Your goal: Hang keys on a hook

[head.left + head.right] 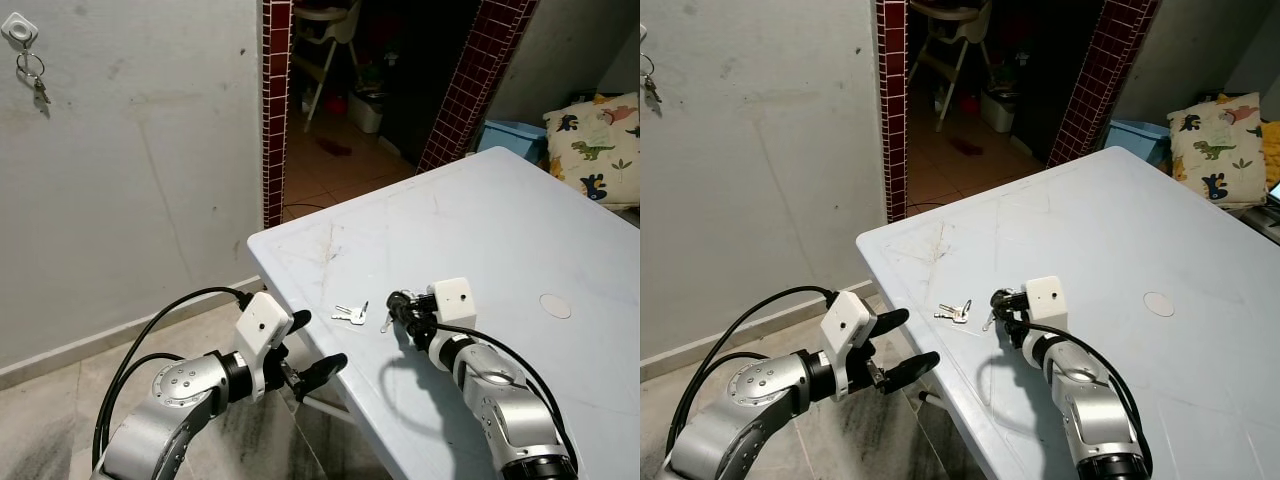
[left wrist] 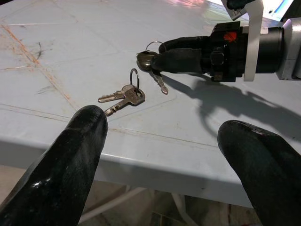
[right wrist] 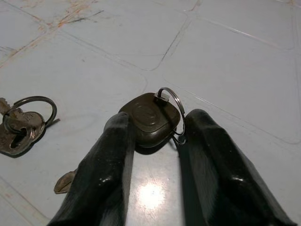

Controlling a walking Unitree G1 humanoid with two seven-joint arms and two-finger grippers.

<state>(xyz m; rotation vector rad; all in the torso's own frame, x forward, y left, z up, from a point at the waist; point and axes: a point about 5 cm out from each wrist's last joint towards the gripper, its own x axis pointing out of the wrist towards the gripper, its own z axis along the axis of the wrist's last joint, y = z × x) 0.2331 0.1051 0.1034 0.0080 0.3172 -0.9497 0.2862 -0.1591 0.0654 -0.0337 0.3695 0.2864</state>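
Now the right gripper (image 3: pixel 155 136) pinches the dark-headed key (image 3: pixel 149 120), blade dangling toward the white tabletop (image 1: pixel 500 230) near its front edge.

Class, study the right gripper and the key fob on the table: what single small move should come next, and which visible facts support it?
Probably lift. The right gripper has its fingers closed on the dark key fob, which sits low over the table. Raising it a little would likely free its key and ring for the trip to the wall hook, where another set hangs. The left gripper waits open off the table edge.

No legible text or labels.
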